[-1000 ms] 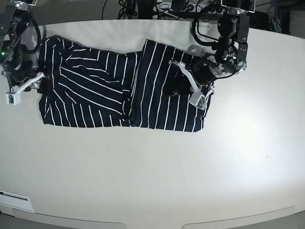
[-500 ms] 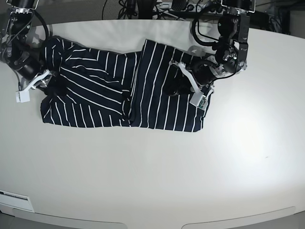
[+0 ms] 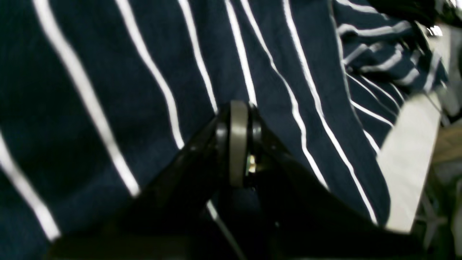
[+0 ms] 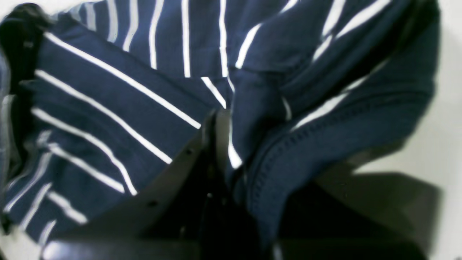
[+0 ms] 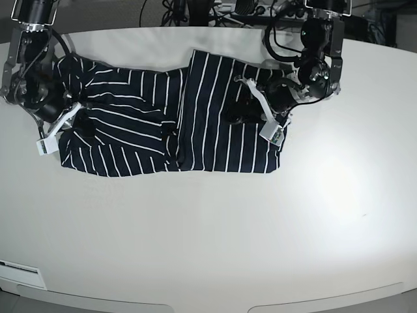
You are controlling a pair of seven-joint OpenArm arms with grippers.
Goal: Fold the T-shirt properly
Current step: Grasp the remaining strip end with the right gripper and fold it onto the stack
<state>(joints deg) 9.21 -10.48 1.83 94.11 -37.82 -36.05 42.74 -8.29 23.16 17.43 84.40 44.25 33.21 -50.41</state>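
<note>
The shirt (image 5: 169, 124) lies spread along the far half of the table (image 5: 215, 235), already partly folded, a panel with upright stripes overlapping the middle. Over the last second its whole outline has shifted: the left end has drawn in and up, the bottom edge has become less straight, and the top of the middle panel now sits farther back.

The right gripper (image 5: 70, 117), at the scene's left, has swung in from the table beside the cloth to the shirt's left end. In its wrist view the jaws are closed with a hemmed fold of the shirt (image 4: 252, 119) pinched between them.

The left gripper (image 5: 257, 111), at the scene's right, has moved slightly toward the far side with the cloth. Its wrist view shows the fingertips (image 3: 238, 144) pressed together over striped fabric (image 3: 144, 72); whether any cloth is caught between them I cannot tell.

Judging by this, the left sleeve end is now secured and being gathered inward, so the next fold from that side looks under way, with most of the folding left to do.
</note>
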